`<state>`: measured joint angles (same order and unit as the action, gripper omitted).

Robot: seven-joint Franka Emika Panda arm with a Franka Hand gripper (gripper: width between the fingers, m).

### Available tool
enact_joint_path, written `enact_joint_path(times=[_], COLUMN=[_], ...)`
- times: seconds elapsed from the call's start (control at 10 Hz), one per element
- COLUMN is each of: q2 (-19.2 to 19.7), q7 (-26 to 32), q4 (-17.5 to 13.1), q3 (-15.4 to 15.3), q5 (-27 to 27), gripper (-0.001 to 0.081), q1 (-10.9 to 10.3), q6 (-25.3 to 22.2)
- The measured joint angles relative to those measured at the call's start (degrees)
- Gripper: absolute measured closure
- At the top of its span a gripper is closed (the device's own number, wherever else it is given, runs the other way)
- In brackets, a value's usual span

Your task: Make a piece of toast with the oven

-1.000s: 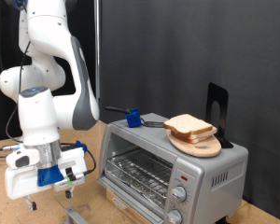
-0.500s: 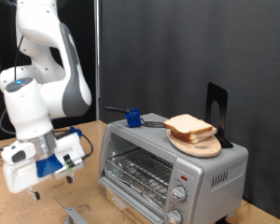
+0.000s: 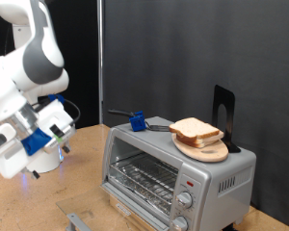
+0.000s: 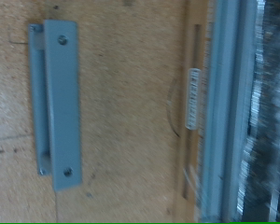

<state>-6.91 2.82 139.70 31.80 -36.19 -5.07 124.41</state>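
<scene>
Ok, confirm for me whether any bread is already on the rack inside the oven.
No: the oven's wire rack shows bare through the open front, and the bread slices sit on the board on top.

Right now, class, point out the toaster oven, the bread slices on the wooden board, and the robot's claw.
toaster oven (image 3: 144, 173), exterior view, on its glass door.
bread slices (image 3: 195, 129), exterior view, on the top slice's face.
claw (image 3: 34, 174), exterior view, at the blurred fingertips.

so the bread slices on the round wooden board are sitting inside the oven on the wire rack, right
Not quite. The bread slices on the round wooden board sit on top of the oven, not inside it. The exterior view shows the wire rack behind the open front bare.
</scene>
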Motion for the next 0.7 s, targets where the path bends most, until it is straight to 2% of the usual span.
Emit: enact_joint_path(times=[0.3,0.5,0.7], q2=[-4.24,-5.48,-6.43], q7=[-4.04,-5.41,-4.28], q4=[-3.0,-2.88,-3.52], q3=[0.84,0.83,0.65], q5=[-0.33,-0.22,-6.8], gripper=[-0.0002,-0.0002,-0.0002], q1=[0.95,1.04,0.12], q6=[-5.28,-5.7,-10.7])
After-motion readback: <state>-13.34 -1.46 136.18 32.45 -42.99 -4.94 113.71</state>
